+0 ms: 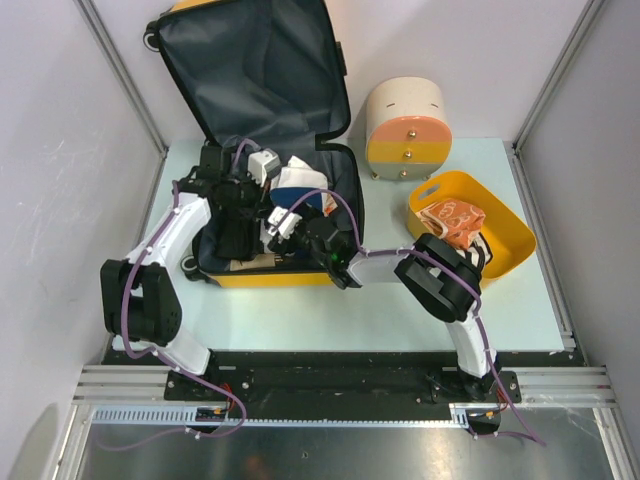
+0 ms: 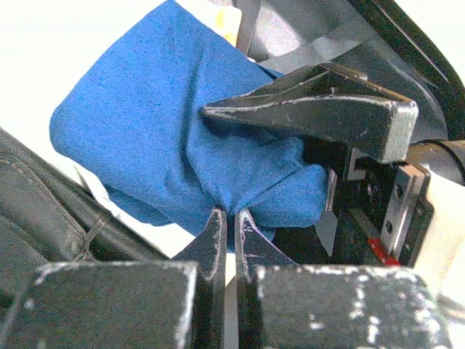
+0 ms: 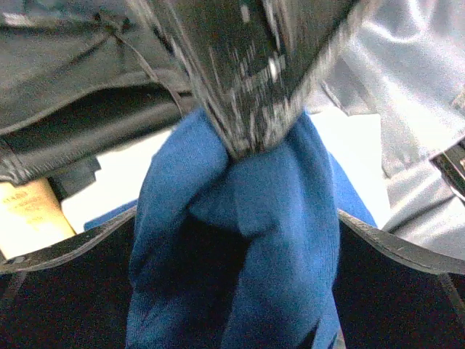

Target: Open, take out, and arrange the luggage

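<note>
From above, the luggage (image 1: 270, 280) lies open on the far left of the table, its lid propped against the back wall and showing dark grey lining. Both arms reach into its near half among white, black and blue contents. To its right stand a cream-and-pink drum-shaped box (image 1: 405, 130) and a yellow basket (image 1: 520, 240). No writing is legible on anything in this view. The left wrist view shows the left gripper (image 2: 227, 231) pinched tight on a gathered fold of a blue cloth (image 2: 152, 123). The right gripper (image 2: 323, 171) reaches in from the right with its fingers spread either side of the cloth's bulk. In the right wrist view those spread fingers frame the cloth hanging from the left pinch. The step looks like a handover or a two-handed lift. The right jaws should close on the thick bunch just below the left pinch, with fabric filling the pads, before the left lets go. The lift should then go straight up, clear of the grey straps and the shell rim. A tan item (image 3: 29, 214) at the left of this view carries faint print, possibly a label, too blurred to read.
</note>
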Available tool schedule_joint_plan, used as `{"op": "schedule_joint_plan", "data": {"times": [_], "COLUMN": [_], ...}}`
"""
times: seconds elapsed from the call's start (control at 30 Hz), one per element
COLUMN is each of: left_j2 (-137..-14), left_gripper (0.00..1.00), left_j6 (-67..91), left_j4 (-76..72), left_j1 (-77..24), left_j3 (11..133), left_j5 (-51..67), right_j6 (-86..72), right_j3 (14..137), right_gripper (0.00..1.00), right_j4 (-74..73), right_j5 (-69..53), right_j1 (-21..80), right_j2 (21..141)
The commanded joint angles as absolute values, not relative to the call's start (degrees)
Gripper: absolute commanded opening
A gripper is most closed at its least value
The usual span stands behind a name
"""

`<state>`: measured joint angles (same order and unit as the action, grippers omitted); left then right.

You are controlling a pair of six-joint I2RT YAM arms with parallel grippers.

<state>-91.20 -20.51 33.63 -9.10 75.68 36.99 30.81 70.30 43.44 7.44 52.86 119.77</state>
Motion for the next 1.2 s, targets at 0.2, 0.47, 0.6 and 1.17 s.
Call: {"op": "schedule_joint_plan", "data": {"times": [0.2, 0.47, 0.6, 1.17], "left_j2": [-89.91, -88.51, -86.14, -85.87], "left_gripper": [0.00, 0.63, 0.86, 0.91], "left_j6": [-16.96, -15.65, -13.45, -13.10], "left_j4": [32.17, 32.17, 32.08, 31.91], "left_j1": [-7.12, -7.03, -6.16, -5.80], "left_j3": [81.30, 81.91, 84.37, 86.31], "left_j5": [40.69, 40.17, 39.55, 40.69], "right_j6": [31.29, 26.12, 15.77, 15.12], "right_j3": [67.32, 68.55, 70.66, 84.89], "right_gripper": [0.51, 0.00, 0.00, 0.00], "right_j4": [37.62, 31.15, 21.21, -8.86], "right_j5": [5.02, -5.43, -12.20, -15.83], "right_j1": [48.70, 43.60, 38.95, 25.67], "right_j2": [110.22, 102.32, 94.07, 76.91]}}
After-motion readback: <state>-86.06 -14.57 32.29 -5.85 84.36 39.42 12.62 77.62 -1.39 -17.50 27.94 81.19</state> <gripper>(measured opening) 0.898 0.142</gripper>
